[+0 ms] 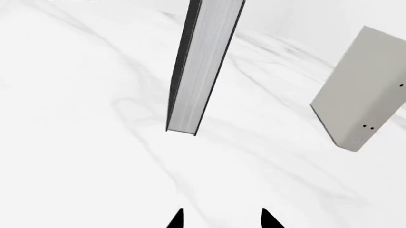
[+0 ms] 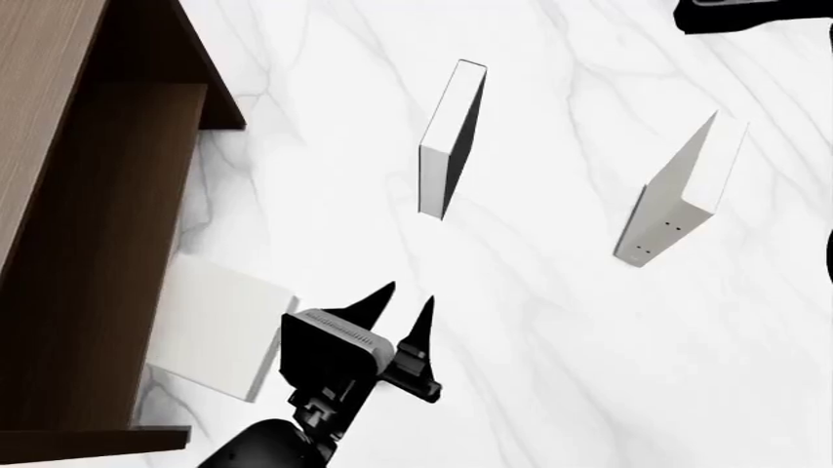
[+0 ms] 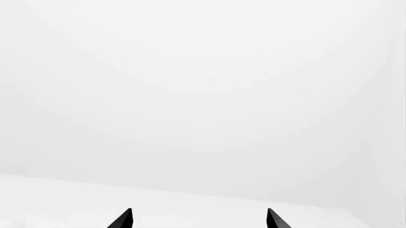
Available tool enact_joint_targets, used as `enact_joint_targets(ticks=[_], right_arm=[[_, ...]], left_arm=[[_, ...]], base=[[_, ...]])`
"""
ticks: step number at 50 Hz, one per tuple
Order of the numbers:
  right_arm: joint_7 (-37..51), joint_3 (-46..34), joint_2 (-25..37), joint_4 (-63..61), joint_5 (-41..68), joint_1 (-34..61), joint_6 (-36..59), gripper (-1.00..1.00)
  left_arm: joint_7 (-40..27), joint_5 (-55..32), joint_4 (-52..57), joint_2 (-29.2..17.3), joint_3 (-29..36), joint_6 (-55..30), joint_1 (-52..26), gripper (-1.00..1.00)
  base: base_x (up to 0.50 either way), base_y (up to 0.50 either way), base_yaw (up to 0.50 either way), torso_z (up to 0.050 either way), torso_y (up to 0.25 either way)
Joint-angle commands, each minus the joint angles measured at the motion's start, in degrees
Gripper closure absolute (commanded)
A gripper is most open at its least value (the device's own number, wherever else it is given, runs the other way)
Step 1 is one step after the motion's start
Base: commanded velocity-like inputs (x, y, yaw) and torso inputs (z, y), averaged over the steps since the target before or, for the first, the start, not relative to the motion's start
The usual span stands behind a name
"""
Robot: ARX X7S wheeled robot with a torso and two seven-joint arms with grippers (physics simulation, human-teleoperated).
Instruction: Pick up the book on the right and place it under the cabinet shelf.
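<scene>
Cabinet shelf (image 2: 78,195) stands at far left on the marble table (image 2: 560,370); the pale grey book (image 2: 215,327) lies flat at its open side. Left gripper (image 2: 401,310) is just beside it, jaws parted, holding nothing. Further right stand a black-covered book (image 2: 450,141) and a dotted-spine book (image 2: 677,195); right gripper (image 3: 198,219) is spread wide, empty.

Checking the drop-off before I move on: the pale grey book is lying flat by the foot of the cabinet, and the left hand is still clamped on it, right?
Not quite. The pale grey book does lie flat by the foot of the cabinet, but the left hand is not clamped on it: the head view shows it open and empty, beside the book and clear of it.
</scene>
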Motion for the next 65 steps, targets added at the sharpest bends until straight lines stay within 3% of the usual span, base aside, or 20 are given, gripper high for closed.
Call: enact_joint_targets(ticks=[1, 38, 65], right_arm=[[0.1, 0.3, 0.6, -0.3, 0.1, -0.5, -0.3, -1.0], [0.5, 0.8, 0.5, -1.0, 0.8, 0.3, 0.9, -1.0], [0.5, 1.3, 0.2, -1.4, 1.6, 1.3, 2.0, -1.0]], left_arm=[[-7.0, -10.4, -4.7, -2.6, -2.2, -2.6, 2.3, -1.0], [-10.6, -10.6, -8.2, -3.1, -5.9, -0.1, 3.1, -1.0], [-13.5, -10.3, -6.1, -6.6, -7.4, -1.0, 3.0, -1.0]], base=[[0.0, 0.0, 0.0, 0.0, -0.01], [0.0, 0.0, 0.0, -0.001, -0.005], [0.0, 0.0, 0.01, -0.001, -0.005]])
